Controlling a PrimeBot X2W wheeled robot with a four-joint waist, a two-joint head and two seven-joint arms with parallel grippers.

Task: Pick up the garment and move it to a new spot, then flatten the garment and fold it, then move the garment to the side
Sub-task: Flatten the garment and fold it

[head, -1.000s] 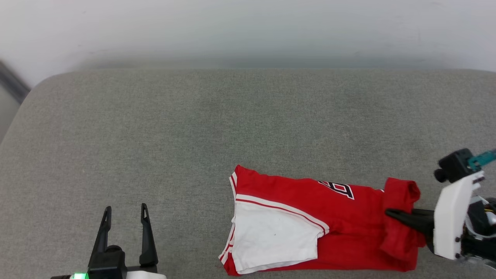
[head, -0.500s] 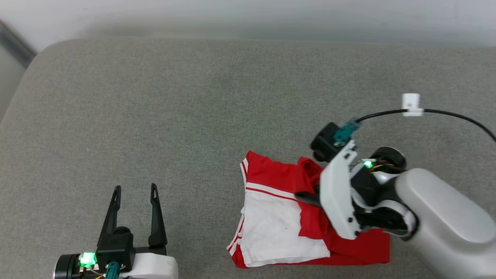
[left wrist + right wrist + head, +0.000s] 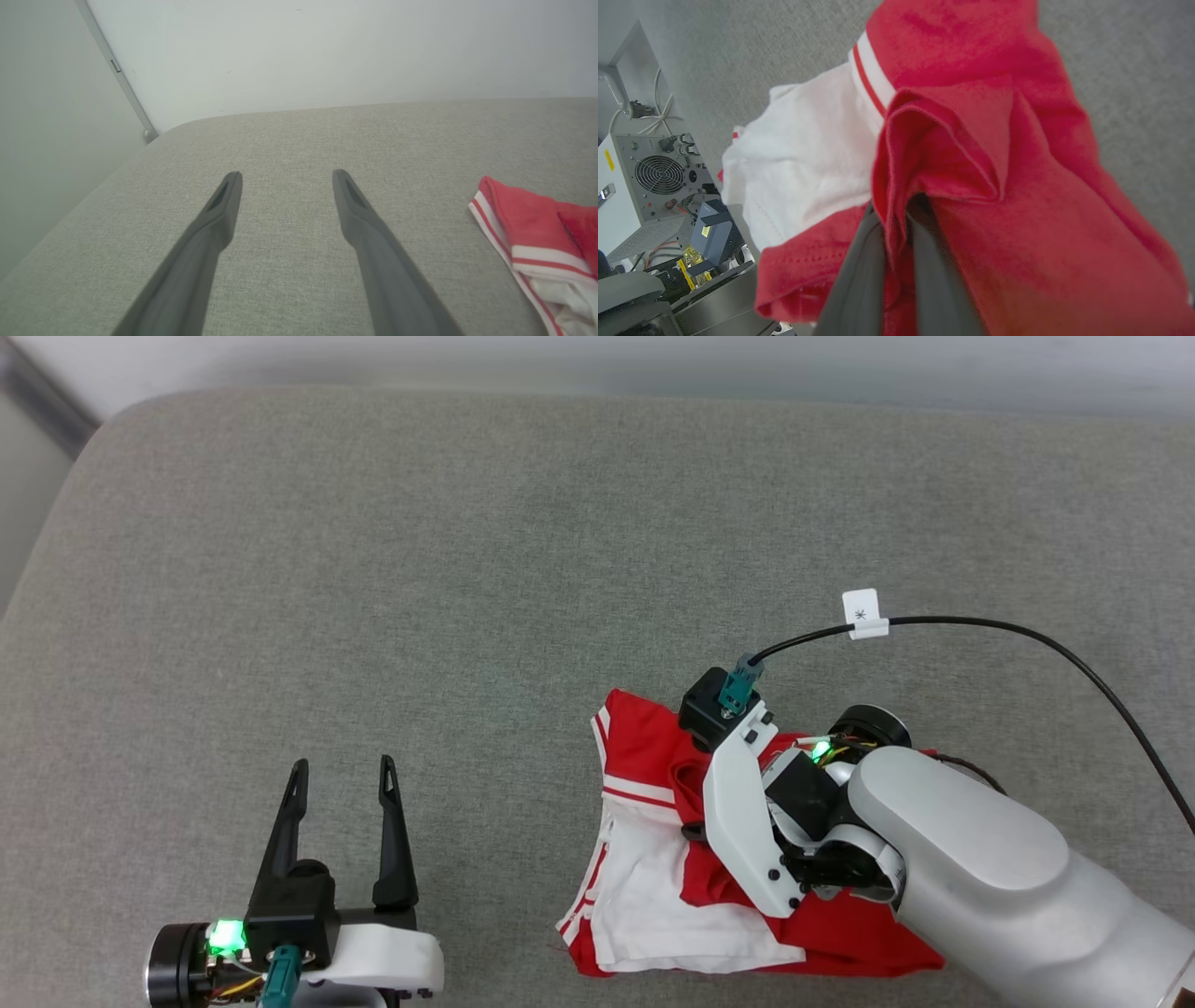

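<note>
Garment (image 3: pixel 653 896) lies part-folded at the near right of the grey cushion (image 3: pixel 373 569), a red fold pinched in the closed right gripper (image 3: pixel 899 207); left gripper (image 3: pixel 344 779) spread wide, empty, over bare cushion; white wall (image 3: pixel 327 46) behind, fan-fronted box (image 3: pixel 654 182) off the cushion's edge.

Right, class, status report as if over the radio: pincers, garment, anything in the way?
Left pincer open, holding nothing. Right pincer shut on the garment, on its red fold. Black cable arcs nearby, nothing blocking.
</note>
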